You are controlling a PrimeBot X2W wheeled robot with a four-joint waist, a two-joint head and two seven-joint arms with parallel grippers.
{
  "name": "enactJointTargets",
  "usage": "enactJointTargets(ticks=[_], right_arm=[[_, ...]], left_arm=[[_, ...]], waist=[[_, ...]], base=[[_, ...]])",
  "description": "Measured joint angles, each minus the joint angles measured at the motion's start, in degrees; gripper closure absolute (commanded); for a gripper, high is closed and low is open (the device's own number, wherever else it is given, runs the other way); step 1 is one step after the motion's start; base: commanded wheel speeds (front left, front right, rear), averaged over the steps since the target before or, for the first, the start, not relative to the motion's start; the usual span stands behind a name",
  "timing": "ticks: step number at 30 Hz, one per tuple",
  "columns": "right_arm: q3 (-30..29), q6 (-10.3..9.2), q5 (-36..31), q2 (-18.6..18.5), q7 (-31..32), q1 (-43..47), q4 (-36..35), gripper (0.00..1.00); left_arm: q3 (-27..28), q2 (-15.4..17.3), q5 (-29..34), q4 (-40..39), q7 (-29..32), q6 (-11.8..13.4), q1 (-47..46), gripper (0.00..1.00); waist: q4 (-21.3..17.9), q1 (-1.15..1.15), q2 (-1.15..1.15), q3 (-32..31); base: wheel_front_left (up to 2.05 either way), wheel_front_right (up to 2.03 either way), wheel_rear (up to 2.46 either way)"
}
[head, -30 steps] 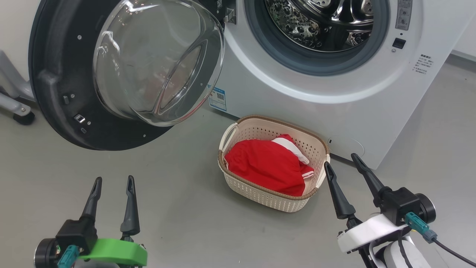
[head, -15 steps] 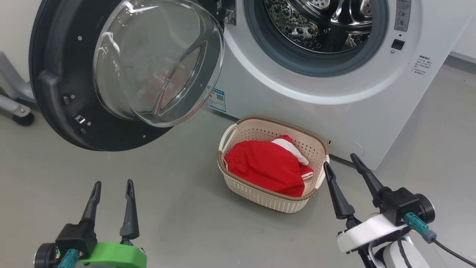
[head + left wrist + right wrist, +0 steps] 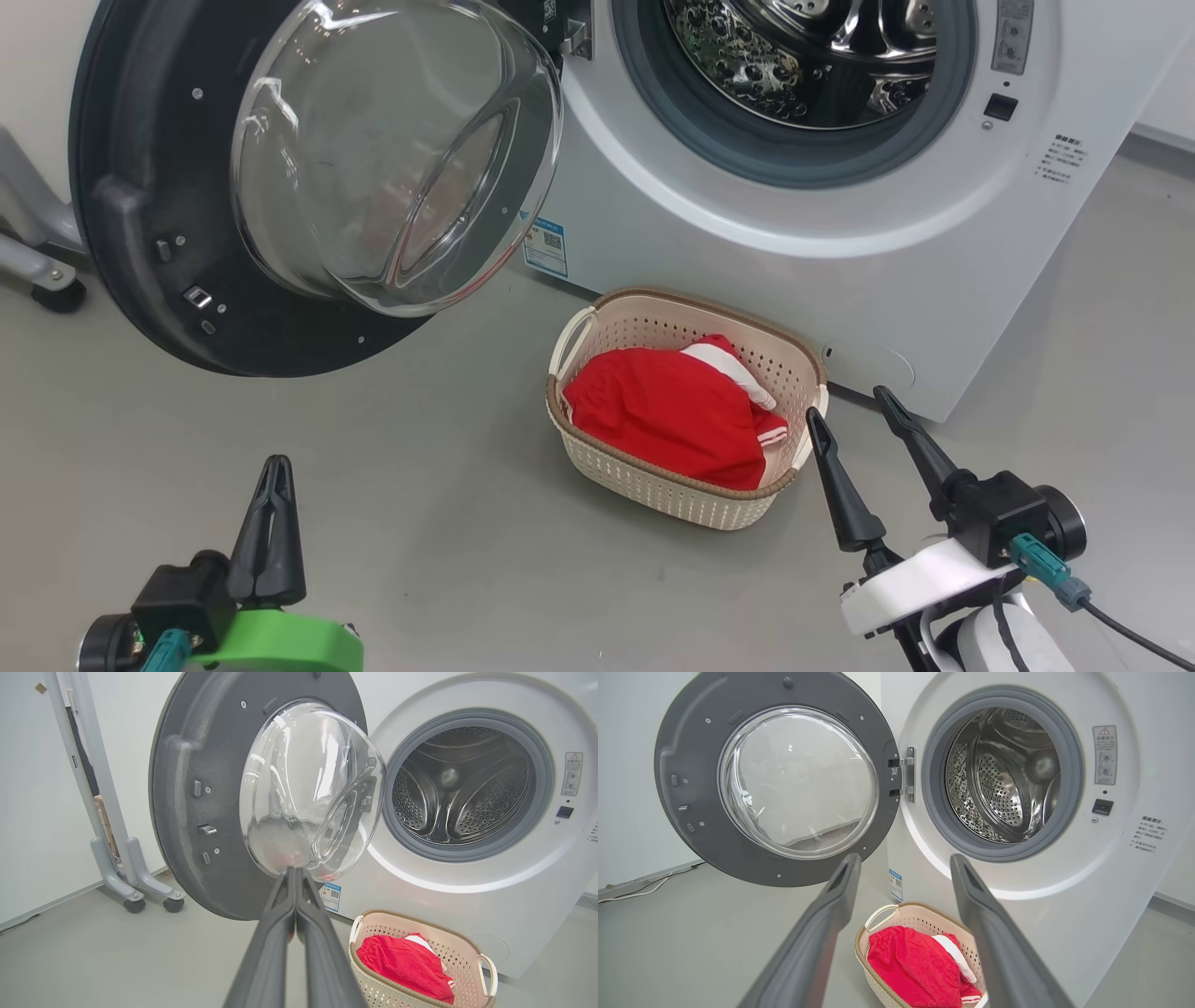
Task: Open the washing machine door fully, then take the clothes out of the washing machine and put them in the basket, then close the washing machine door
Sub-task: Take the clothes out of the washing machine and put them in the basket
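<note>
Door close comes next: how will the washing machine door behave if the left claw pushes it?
Likely swings, not slides: the washing machine door hangs on a hinge beside the drum opening. Probably rigid and fairly heavy, given its wide ring and thick glass bowl. The bulging glass looks smooth, so the left claw may slip there; the ring seems safer.

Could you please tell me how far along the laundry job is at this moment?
Done: the washing machine door stands wide open, the drum looks empty and the red garment lies in the basket. In hand: nothing; the left pincer is shut and empty, the right pincer open. Left: closing the door.
</note>
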Motion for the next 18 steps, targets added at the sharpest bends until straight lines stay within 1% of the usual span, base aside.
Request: enactJointTargets(ticks=[8,13,18], right_arm=[[0.4,0.00,0.0,0.0,0.0,0.0,-0.1,0.00],[1.0,0.00,-0.5,-0.1,0.0,-0.1,-0.4,0.00],[1.2,0.00,-0.7,-0.8,0.0,-0.2,-0.5,0.00]], left_arm=[[1.1,0.2,0.5,-2.1,0.0,0.0,0.1,1.00],[3.9,3.3,1.9,-5.8,0.0,0.0,-0.6,1.00],[6.8,7.4,2.1,-10.0,0.0,0.0,-5.4,1.00]], waist=[[-0.4,0.00,0.00,1.2],[-0.9,0.00,0.00,2.6],[-1.4,0.00,0.00,4.3]], base=[[0.00,0.00,0.00],[0.00,0.00,0.00],[0.00,0.00,0.00]])
